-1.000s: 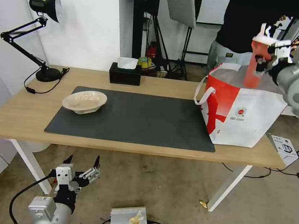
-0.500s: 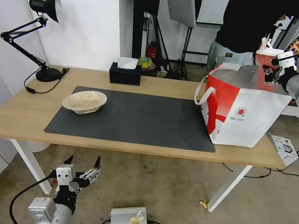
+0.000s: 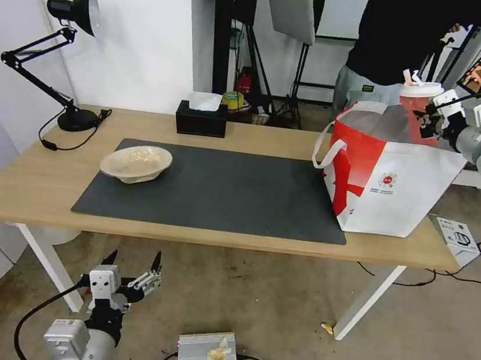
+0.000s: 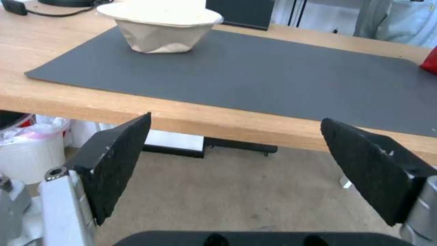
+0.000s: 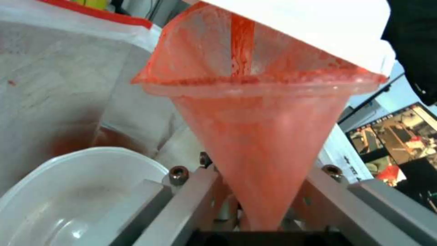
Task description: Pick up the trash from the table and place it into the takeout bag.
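The right gripper [image 3: 429,118] is clamping the red cup [image 3: 417,108] between its jaws, inside the bag's [image 3: 392,181] mouth on the table [image 3: 29,183]. The left gripper [image 3: 132,265] is held wide open in front of the table edge; the pulp bowl [image 3: 136,162] is sitting on the mat [image 3: 221,195].

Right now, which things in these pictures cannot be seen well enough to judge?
- Head view: the lower part of the red drink cup is hidden behind the takeout bag wall, so its depth inside is unclear.
- Head view: the right gripper fingers are too small to read.
- Right wrist view: the white bowl in the bag is cut off by the edge and the gripper.
- Left wrist view: the pulp bowl inside is hidden by its rim.
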{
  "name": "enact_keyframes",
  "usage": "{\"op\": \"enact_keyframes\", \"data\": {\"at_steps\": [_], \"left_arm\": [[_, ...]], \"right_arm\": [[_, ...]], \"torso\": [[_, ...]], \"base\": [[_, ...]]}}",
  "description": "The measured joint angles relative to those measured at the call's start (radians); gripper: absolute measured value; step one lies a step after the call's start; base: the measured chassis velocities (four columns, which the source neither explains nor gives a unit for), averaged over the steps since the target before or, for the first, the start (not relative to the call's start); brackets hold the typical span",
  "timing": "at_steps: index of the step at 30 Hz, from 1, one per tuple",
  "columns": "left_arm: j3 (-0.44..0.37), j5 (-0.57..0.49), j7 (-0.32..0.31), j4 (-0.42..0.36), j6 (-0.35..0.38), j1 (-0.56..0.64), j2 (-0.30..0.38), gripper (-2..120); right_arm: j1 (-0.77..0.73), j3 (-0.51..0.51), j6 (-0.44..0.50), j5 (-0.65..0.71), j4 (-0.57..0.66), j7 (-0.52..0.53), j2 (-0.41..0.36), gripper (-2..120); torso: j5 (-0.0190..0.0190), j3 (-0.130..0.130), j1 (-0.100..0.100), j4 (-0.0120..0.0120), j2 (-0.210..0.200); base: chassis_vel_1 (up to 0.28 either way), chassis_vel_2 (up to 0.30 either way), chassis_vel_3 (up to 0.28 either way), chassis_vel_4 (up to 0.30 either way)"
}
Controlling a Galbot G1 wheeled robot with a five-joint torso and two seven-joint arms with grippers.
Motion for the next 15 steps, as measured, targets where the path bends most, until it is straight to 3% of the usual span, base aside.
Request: {"op": "enact_keyframes", "data": {"at_steps": [9, 15], "left_arm": [[0.002, -0.001, -0.002, -0.005, 0.000, 0.006, -0.001, 100], [-0.001, -0.005, -0.003, -0.005, -0.002, 0.003, 0.003, 100]], "right_arm": [[-0.005, 0.003, 0.000, -0.073, 0.005, -0.084, -0.020, 3], [-0.020, 0.017, 0.008, -0.140, 0.024, -0.145, -0.040, 18]], "torso": [[0.0000, 0.000, 0.000, 0.0000, 0.000], [0.0000, 0.000, 0.000, -0.0001, 0.000]], "base": [[0.000, 0.000, 0.000, 0.000], [0.000, 0.000, 0.000, 0.000]]}}
